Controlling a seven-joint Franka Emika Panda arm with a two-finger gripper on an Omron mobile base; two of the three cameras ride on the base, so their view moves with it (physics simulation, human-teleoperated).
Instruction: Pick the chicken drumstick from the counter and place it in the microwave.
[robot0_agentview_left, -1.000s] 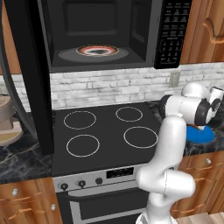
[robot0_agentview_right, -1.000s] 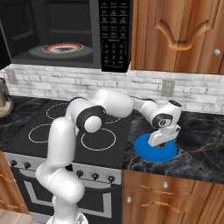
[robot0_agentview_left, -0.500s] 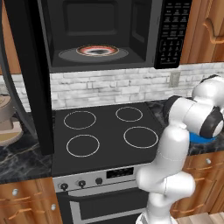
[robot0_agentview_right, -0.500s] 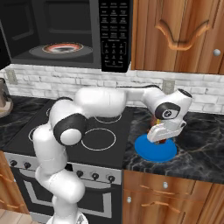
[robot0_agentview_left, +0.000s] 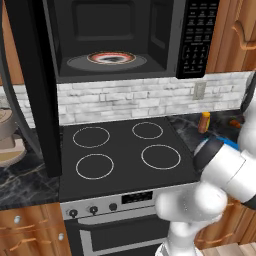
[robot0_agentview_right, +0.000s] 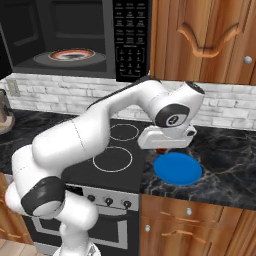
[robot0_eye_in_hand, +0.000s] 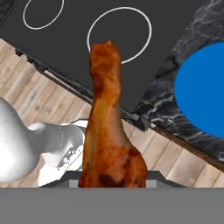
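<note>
Tool (robot0_agentview_right: 161, 149) gripping chicken drumstick (robot0_eye_in_hand: 109, 131), raised above counter (robot0_agentview_right: 225, 165)

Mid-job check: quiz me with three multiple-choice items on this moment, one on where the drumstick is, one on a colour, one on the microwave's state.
1. Where is the chicken drumstick?
A. Lying on the stovetop
B. Held up at the gripper
C. On the microwave plate

2. What colour is the round plate on the counter?
A. Blue
B. Green
C. Yellow

3. The microwave door is:
A. Shut
B. Missing
C. Open

Answers: 1 B, the hand view shows it rising from the fingers, above stove and floor. 2 A, plainly blue. 3 C, its turntable plate is exposed.
</note>
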